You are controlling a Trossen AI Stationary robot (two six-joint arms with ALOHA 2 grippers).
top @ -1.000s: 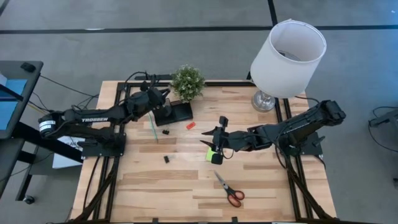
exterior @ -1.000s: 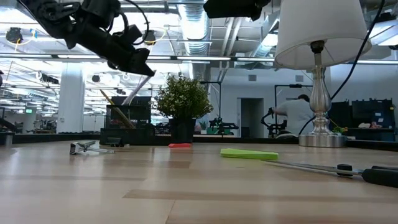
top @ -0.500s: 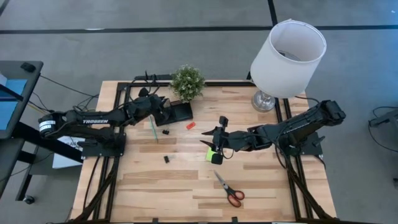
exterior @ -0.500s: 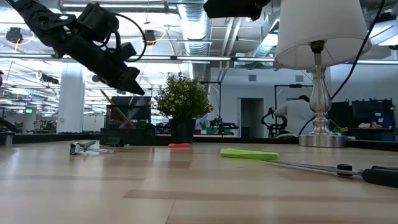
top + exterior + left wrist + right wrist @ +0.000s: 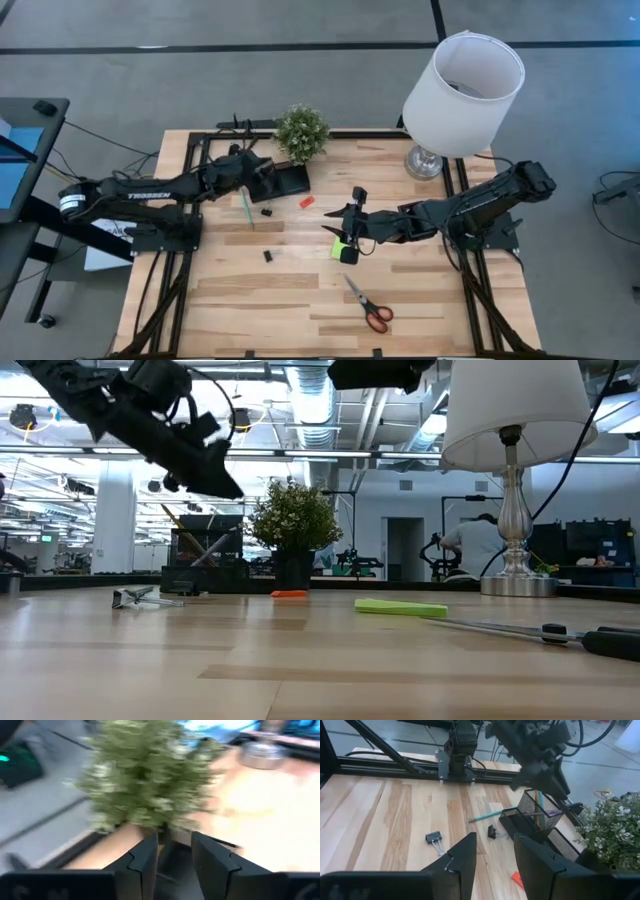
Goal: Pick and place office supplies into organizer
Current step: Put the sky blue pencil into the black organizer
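The organizer [image 5: 287, 181] is a black mesh tray with an upright cup [image 5: 540, 812]. It stands at the far left of the table, beside the plant [image 5: 301, 132]. A brown pencil [image 5: 178, 523] and a grey pen [image 5: 215, 547] lean in the cup. My left gripper [image 5: 258, 169] hovers just above it, open and holding nothing [image 5: 175, 852]. My right gripper [image 5: 332, 222] waits mid-table, open, above the lime sticky note [image 5: 340, 247]. On the wood lie a teal pencil [image 5: 246, 208], a red piece [image 5: 307, 201], two black clips [image 5: 267, 212] [image 5: 268, 256] and red-handled scissors [image 5: 368, 305].
A white-shaded lamp [image 5: 462, 90] stands at the far right corner, its base [image 5: 424, 162] on the table. The plant's leaves fill the left wrist view right in front of the fingers. Bare wood stretches along the near edge on both sides of the scissors.
My left gripper has let go of the grey pen that hung slanting from its fingers. The pen has dropped into the organizer's cup and now leans there. The gripper has sunk a little and rolled about its own axis above the cup.
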